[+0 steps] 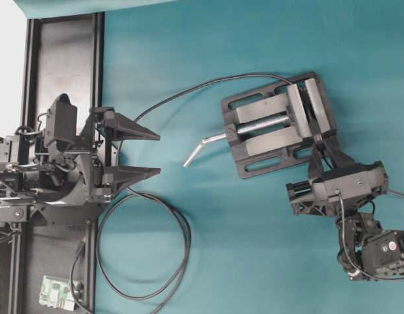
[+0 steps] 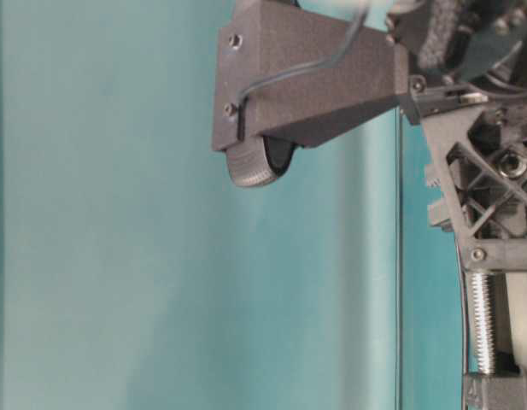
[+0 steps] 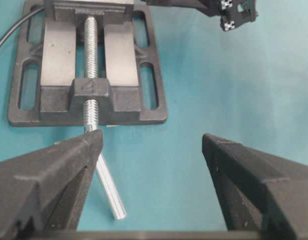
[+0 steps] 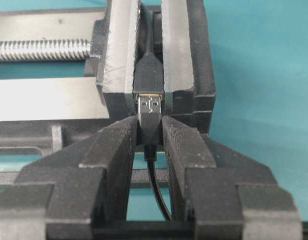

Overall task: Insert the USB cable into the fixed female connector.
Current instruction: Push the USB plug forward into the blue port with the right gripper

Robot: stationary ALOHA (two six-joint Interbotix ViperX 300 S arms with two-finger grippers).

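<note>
In the right wrist view my right gripper (image 4: 150, 127) is shut on the dark body of the USB cable's plug (image 4: 150, 107). The silvery tip points at the fixed female connector (image 4: 148, 75) and touches its mouth, with the silver shell still showing. That connector is clamped between the grey vise jaws. The USB cable (image 4: 158, 190) trails back between my fingers. Overhead, the right gripper (image 1: 317, 140) reaches into the vise (image 1: 254, 140) from below. My left gripper (image 1: 159, 154) stands open and empty at the left, well short of the vise; its wrist view shows the gap (image 3: 151, 142) between the fingers.
The bent silver vise handle (image 1: 200, 149) (image 3: 106, 185) sticks out toward my left gripper. A thin black cable (image 1: 188, 91) arcs from the vise to the left. More black cable lies in loops (image 1: 179, 255) at the lower left. A small green circuit board (image 1: 56, 292) lies on the black rail.
</note>
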